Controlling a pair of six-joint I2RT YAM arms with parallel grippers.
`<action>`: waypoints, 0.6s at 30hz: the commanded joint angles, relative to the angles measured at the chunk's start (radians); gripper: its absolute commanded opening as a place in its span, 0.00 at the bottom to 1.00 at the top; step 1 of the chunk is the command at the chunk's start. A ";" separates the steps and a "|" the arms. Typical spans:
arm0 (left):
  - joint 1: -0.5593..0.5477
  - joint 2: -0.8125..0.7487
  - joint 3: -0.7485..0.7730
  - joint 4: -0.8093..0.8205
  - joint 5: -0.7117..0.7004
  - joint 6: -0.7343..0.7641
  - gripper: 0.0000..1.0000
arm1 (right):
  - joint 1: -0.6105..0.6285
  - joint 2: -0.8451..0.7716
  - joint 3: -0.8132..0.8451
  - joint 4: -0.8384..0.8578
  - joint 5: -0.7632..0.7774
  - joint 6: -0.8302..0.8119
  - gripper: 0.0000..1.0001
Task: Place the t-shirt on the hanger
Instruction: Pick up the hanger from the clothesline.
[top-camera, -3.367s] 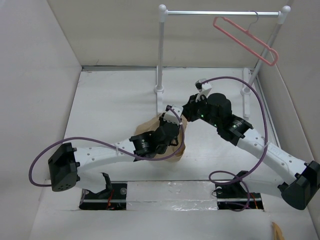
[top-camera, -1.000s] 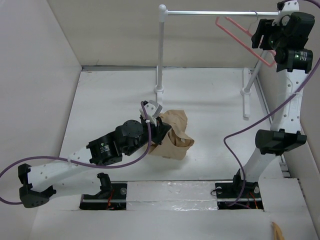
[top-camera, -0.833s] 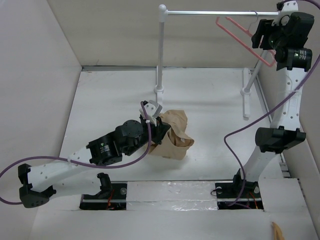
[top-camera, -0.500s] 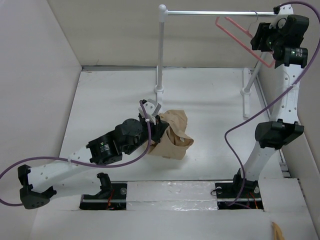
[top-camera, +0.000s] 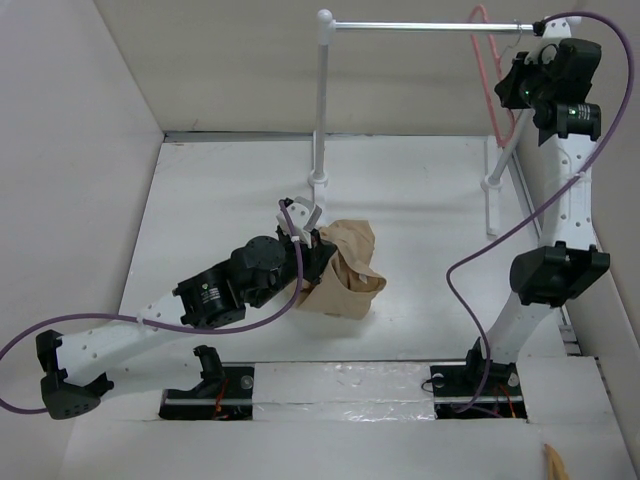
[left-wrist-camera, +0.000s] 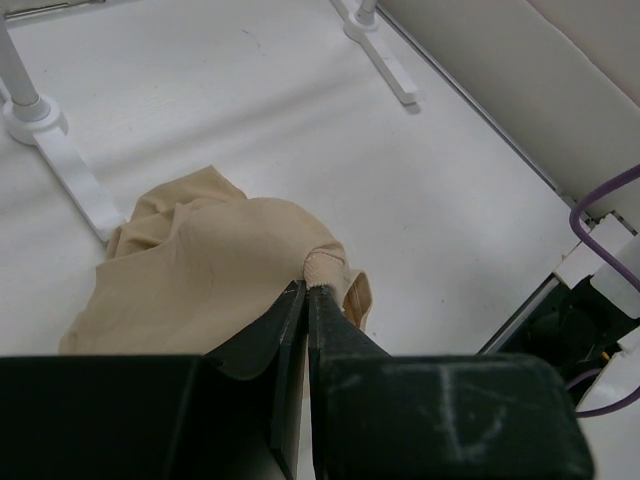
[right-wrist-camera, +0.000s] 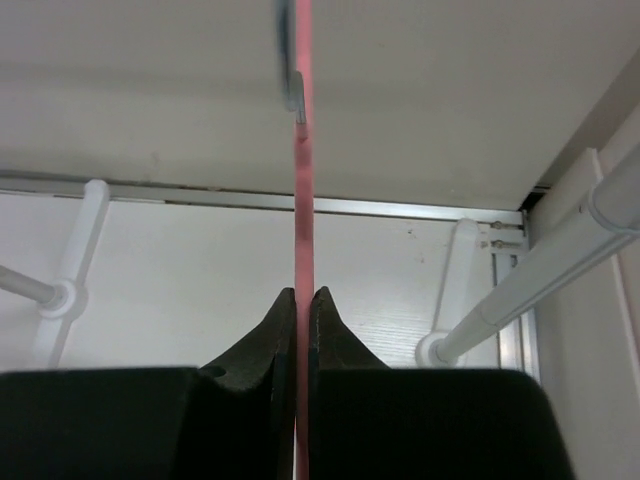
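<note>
plain tan t-shirt (top-camera: 350, 265) hangs crumpled from the left gripper, above the table (top-camera: 220, 200); thin salmon-pink hanger (right-wrist-camera: 303, 180) hangs upright.

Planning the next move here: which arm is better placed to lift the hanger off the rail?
Right. The right pincer is shut on the hanger up at the rail; the left pincer is raised over the table, pinching the t-shirt.

The left gripper holds a crumpled tan t-shirt (top-camera: 350, 268) up over the middle of the white table, hanging in folds rather than spread flat. The rack (top-camera: 322, 100) stands at the far side on two white feet. Its left foot (top-camera: 320, 200) shows behind the cloth's edge.
</note>
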 joint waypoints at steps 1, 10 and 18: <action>0.003 0.000 0.005 0.068 0.004 0.003 0.00 | 0.052 -0.113 -0.037 0.137 0.086 0.011 0.00; 0.024 0.006 0.013 0.070 0.005 -0.018 0.00 | 0.124 -0.317 -0.242 0.346 0.224 0.009 0.00; 0.086 0.027 0.000 0.139 0.082 -0.072 0.00 | 0.149 -0.496 -0.610 0.413 0.203 0.098 0.00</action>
